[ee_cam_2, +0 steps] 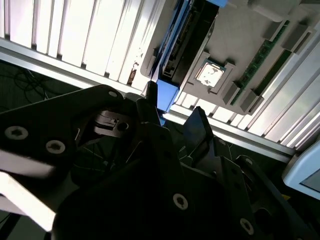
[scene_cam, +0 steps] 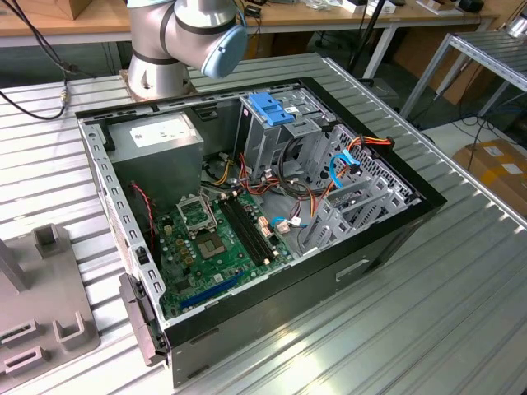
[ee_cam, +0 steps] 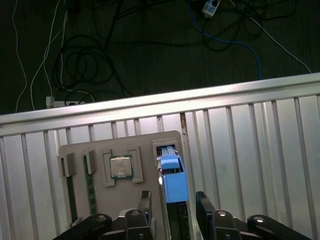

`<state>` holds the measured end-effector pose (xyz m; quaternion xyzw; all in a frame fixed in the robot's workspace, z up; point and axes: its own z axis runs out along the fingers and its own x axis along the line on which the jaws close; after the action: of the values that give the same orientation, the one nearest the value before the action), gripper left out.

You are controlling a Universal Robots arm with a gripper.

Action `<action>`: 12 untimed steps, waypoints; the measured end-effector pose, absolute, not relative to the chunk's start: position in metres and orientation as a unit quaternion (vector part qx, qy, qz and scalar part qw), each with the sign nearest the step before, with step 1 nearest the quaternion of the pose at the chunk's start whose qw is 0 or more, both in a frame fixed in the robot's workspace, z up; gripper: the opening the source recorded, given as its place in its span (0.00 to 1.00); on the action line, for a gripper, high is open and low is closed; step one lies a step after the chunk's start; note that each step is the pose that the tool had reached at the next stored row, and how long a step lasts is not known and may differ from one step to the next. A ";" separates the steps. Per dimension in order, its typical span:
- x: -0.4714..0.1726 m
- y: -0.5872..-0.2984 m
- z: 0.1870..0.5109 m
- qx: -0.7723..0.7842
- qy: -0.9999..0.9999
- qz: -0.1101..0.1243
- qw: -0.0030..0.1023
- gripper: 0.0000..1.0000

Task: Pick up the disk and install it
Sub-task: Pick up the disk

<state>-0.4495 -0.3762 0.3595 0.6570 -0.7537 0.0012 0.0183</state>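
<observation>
Two jaws are spread astride the disk (ee_cam: 172, 185), seated upright in its holder (ee_cam: 120, 142); it could be tilted or jammed by off-centre closure.

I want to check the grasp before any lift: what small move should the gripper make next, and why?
Probably close the jaws on the disk. In the first wrist view the gripper is open, with one jaw on each side of the disk's blue frame and a gap showing on both sides, so nothing is held yet. The disk stands on edge in a slot of the grey tray, roughly centred between the jaws.
</observation>
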 end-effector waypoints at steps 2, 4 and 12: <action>-0.450 -0.376 0.359 0.657 -0.754 0.001 0.018 0.48; -0.450 -0.376 0.358 0.658 -0.753 0.001 0.018 0.48; -0.450 -0.377 0.349 0.675 -0.737 0.000 0.017 0.48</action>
<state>-0.4496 -0.3768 0.3490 0.6752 -0.7374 -0.0004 0.0165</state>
